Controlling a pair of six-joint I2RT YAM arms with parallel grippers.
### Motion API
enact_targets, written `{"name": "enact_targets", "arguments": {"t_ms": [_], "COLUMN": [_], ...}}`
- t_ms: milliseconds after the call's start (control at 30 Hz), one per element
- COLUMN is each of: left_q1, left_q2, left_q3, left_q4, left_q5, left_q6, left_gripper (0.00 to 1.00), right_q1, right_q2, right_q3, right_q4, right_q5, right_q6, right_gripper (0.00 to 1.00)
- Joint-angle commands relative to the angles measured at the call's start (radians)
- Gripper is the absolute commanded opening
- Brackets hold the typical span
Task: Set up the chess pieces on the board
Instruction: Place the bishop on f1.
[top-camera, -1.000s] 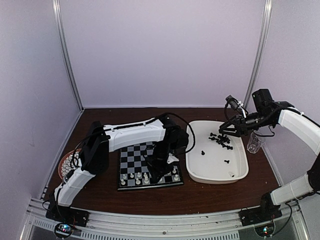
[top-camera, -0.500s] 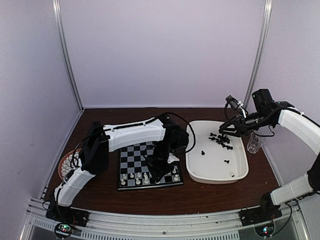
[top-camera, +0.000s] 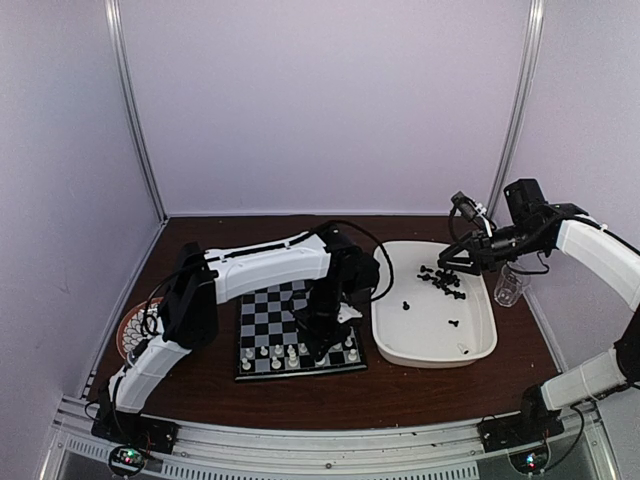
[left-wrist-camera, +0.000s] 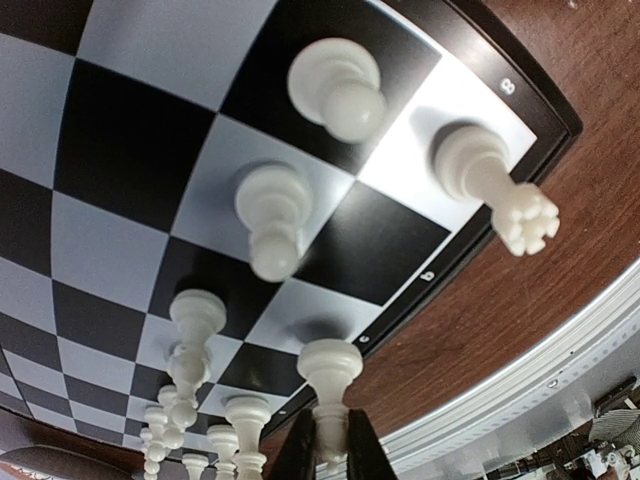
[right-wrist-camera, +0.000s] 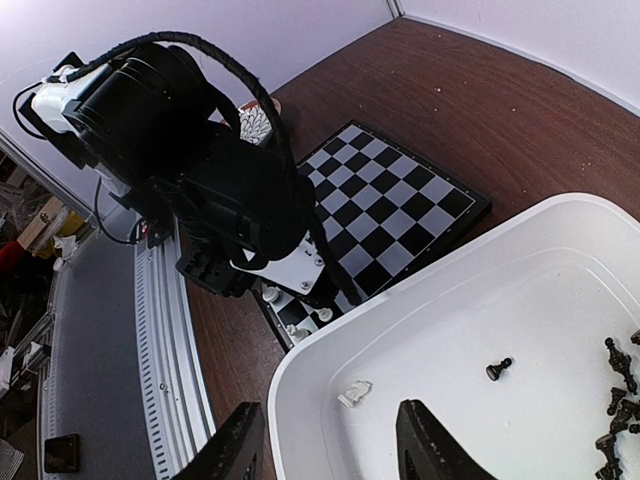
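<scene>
Fingers (left-wrist-camera: 300, 452) of the left gripper (left-wrist-camera: 328, 438) clamp a white piece (left-wrist-camera: 329, 375) on the board's (left-wrist-camera: 130, 150) edge row. Right gripper (right-wrist-camera: 330, 445) hangs open over the tray (right-wrist-camera: 480, 300) beside the board.

Soft, even light with faint shadows. The left wrist view bends the board (left-wrist-camera: 130, 150) at its edges; the bottom white piece (left-wrist-camera: 328, 385) looks blurry.

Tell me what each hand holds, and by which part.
Left hand pinches a white chess piece by its top, at the board's edge. Right hand is open, holding nothing.
</scene>
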Motion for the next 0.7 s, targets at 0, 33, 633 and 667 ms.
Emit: {"name": "enact_targets", "arguments": {"t_ms": [0,33,633,667], "left_q1": [-0.003,-0.003,-0.004,-0.004], "left_q2": [0.025,0.028,0.022,0.021], "left_q3": [0.034,0.034,0.038,0.040], "left_q4": [0.001,0.001,-0.002,-0.002], "left_q5": [-0.001,-0.002,-0.048,-0.047], "left_q6": [0.001,0.002,-0.016,-0.016], "left_gripper": [0.10,0.10,0.24,0.24], "right_q1": [0.005,0.006,0.005,0.005], "right_q2": [-0.006,-0.007,-0.009,-0.008], "right_q3": [-0.012,-0.012,-0.010,-0.010], "right_q4": [-0.004,-0.004,-0.010,-0.010], "right_q5": [-0.005,-0.005,-0.008,-0.008], "right_q6": [-0.019,-0.019,-0.021,-0.022], "right_gripper": [0.49,0.49,0.49,0.49]}}
